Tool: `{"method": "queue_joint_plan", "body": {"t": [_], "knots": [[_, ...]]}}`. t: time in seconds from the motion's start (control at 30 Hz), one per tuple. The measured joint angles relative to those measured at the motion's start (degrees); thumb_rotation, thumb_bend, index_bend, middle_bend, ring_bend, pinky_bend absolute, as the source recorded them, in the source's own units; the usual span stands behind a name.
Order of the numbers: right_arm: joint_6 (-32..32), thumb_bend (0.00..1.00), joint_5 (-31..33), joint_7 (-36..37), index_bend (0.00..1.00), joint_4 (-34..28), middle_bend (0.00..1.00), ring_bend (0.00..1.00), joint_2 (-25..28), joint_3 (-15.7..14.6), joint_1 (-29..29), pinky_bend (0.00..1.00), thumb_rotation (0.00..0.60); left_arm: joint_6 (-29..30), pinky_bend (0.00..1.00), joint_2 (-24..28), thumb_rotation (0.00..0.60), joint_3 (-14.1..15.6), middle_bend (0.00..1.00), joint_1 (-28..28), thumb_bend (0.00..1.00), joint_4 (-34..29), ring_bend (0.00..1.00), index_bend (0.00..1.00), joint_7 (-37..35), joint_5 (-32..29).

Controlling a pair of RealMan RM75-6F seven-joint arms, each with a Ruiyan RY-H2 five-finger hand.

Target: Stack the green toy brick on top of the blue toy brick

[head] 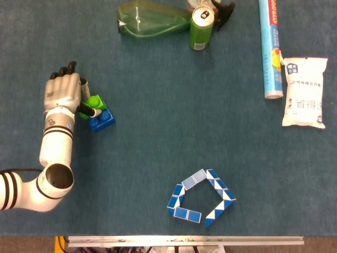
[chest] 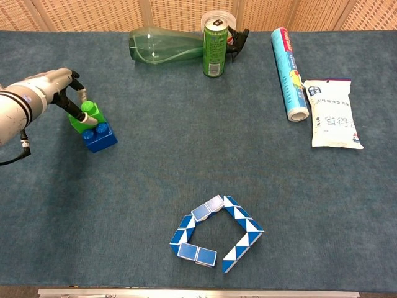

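The left hand (head: 63, 94) pinches the green brick (head: 94, 101) between thumb and a finger, the rest of the fingers (chest: 73, 78) curled loosely above it. The green brick sits between the thumb and fingertip, on the side away from the wrist, and it rests on the near-hand end of the blue brick (head: 103, 118). In the chest view the green brick (chest: 85, 115) looks tilted, its hand-side edge overhanging the blue brick (chest: 99, 136) rather than seated square on the studs.

What the next move turns on is that offset: the blue brick lies further from the fingers than the green one and a little toward the robot, its long axis running slantwise away from the hand. So the green brick probably needs to shift away from the palm, along that axis, and then be pressed down flat. Whether its studs have already engaged I cannot tell.

The right hand shows in neither view, so the left hand is the only one near the bricks. The bottle (head: 150, 20), can (head: 200, 29), tube (head: 271, 47), packet (head: 304, 91) and snake puzzle (head: 201, 197) all lie well apart from the fingers.
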Motion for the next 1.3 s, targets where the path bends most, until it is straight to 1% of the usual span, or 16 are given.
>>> {"method": "queue_joint_plan", "body": {"t": [1.0, 1.1, 1.3], "knots": [[0.34, 0.24, -0.01, 0.30, 0.43, -0.07, 0.43, 0.33, 0.15, 0.07, -0.18, 0.41, 0.600, -1.70, 0.07, -0.42, 0.600, 0.62, 0.00, 0.77, 0.23, 0.29, 0.00, 0.67, -0.57, -0.66], [0.35, 0.24, -0.02, 0.30, 0.43, -0.07, 0.43, 0.33, 0.15, 0.07, -0.18, 0.41, 0.600, -1.73, 0.07, -0.30, 0.600, 0.62, 0.00, 0.85, 0.23, -0.03, 0.00, 0.63, -0.75, -0.41], [0.35, 0.24, -0.07, 0.20, 0.43, -0.08, 0.43, 0.33, 0.14, 0.04, -0.17, 0.41, 0.600, -1.40, 0.07, 0.14, 0.600, 0.55, 0.00, 0.97, 0.23, -1.24, 0.00, 0.46, -1.01, 0.06]]}}
